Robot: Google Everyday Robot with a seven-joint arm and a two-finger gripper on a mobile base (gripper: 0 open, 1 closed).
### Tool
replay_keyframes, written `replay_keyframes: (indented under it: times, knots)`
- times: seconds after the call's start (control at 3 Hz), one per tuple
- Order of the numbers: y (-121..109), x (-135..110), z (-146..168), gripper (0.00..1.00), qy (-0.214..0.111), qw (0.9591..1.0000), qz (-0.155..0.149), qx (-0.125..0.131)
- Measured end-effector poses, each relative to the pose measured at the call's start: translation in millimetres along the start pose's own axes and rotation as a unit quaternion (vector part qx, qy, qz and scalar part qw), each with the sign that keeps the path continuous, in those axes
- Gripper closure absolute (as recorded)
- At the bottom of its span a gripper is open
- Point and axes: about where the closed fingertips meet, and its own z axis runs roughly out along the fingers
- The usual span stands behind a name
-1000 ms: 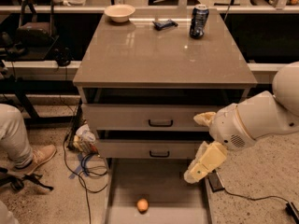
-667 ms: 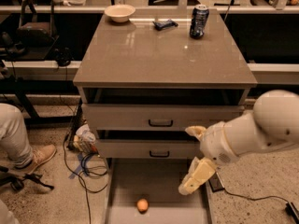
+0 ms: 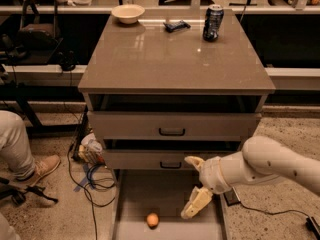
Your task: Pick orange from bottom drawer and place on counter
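The orange (image 3: 152,219) lies in the bottom drawer (image 3: 131,199), which is pulled out at the bottom of the view. My gripper (image 3: 194,185) is open, with one cream finger up near the middle drawer and the other (image 3: 196,204) hanging over the drawer's right side. It is to the right of the orange and a little above it, not touching it. The counter (image 3: 170,59) is the glossy grey-brown top of the cabinet above.
On the counter's far edge stand a cream bowl (image 3: 128,13), a small dark object (image 3: 177,25) and a soda can (image 3: 213,23). A person's leg and shoe (image 3: 27,156) are at the left. Cables and a bag (image 3: 92,154) lie on the floor left of the drawers.
My arm has moved down and to the left, bringing the gripper from beside the cabinet's right edge to over the open bottom drawer, closer to the orange. The orange has not moved.
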Motion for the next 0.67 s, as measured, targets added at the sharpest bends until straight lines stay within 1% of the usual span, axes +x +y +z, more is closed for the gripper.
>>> replay_keyframes:
  times: [0.33, 0.67]
  knots:
    - [8.9, 21.1, 25.6, 0.00, -0.016, 0.9993, 0.023, -0.026]
    - [8.9, 21.1, 25.6, 0.00, -0.016, 0.9993, 0.023, -0.026]
